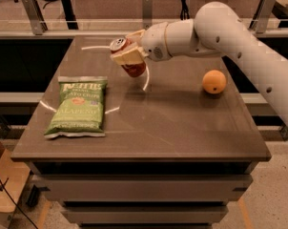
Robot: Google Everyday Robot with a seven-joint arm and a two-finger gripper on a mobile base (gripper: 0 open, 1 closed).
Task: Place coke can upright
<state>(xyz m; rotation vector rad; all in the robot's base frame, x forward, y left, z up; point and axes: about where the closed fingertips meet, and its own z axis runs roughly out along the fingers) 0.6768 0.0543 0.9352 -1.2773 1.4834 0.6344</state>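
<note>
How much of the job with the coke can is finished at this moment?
Done: the gripper holds the coke can, fingers shut on it. In hand: the can hangs tilted above the table, not touching it. Left: lower it, stand it upright, release.

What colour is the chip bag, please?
Chip bag: green, camera view; gripper holds the coke can above the table.

Warm dim overhead light; arc glare on table point(182, 128); gripper point(127, 56), clasping coke can point(136, 70) over table rear, casts soft shadow
</note>
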